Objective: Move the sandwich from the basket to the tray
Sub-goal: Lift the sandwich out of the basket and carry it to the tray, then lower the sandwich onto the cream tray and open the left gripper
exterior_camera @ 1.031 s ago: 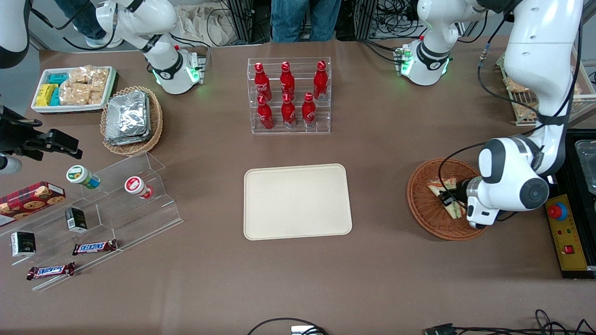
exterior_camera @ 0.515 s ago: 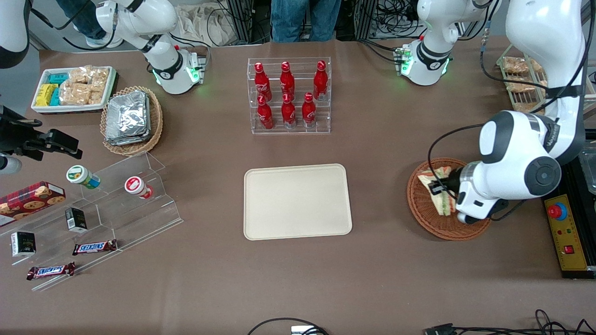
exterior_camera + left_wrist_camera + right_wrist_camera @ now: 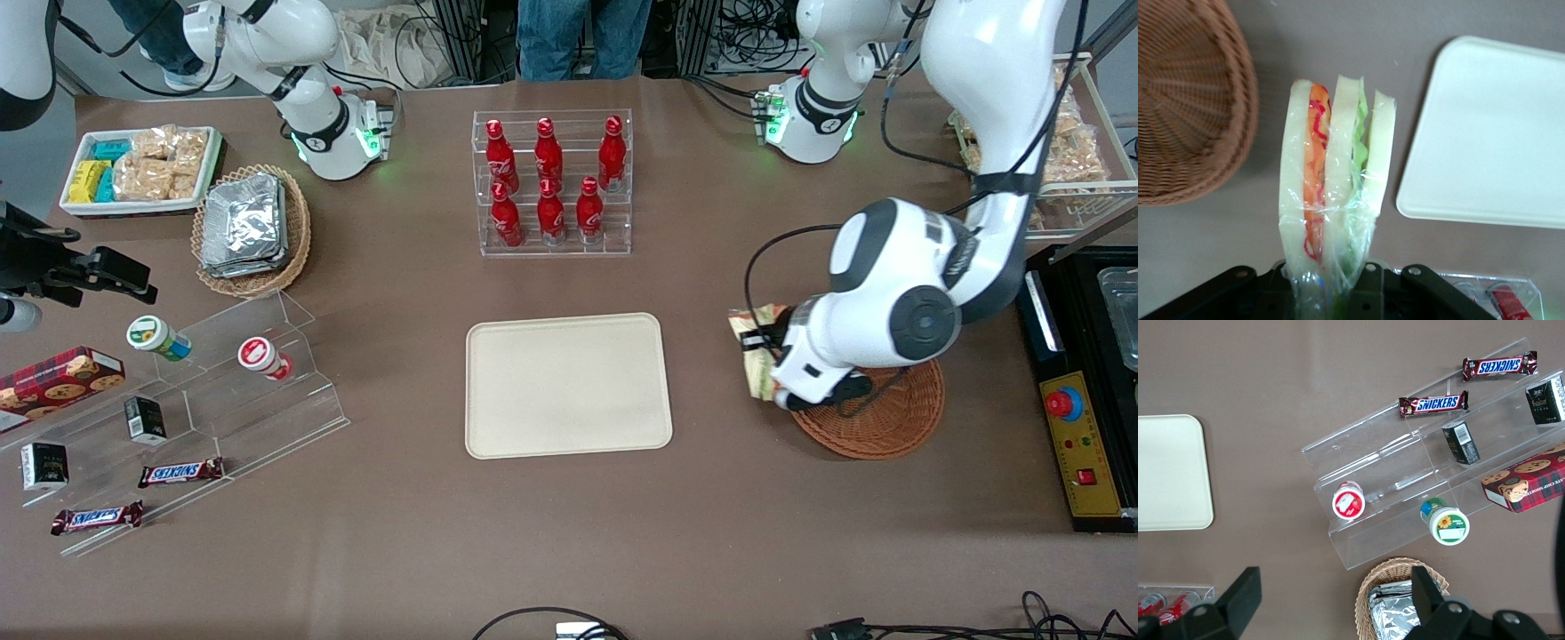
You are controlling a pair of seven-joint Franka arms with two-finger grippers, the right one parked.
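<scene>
end effector (image 3: 757, 348): mine, clenched on the sandwich (image 3: 757, 360), up above the desk (image 3: 569, 533), between basket (image 3: 880, 413) and tray (image 3: 569, 384).
sandwich: one, clear-wrapped, gripped at its narrow end; the wide end sticks out past my fingers. In the wrist view (image 3: 1335, 193) three white bread slices, orange-red filling in one gap, green in the other.
basket: one, reddish-brown wicker, nothing showing in the part I can see (image 3: 1185, 100). My arm covers part of it in the front view. Sandwich is just off its rim, tray-side.
tray: one, cream, flat, low rim, surface bare. Rounded corner nearest the sandwich (image 3: 1458, 50).
room: strip of bare brown desk between basket rim and tray edge.
bottle rack (image 3: 551, 182): clear, six red bottles, farther from the front camera than the tray, well apart from it.
</scene>
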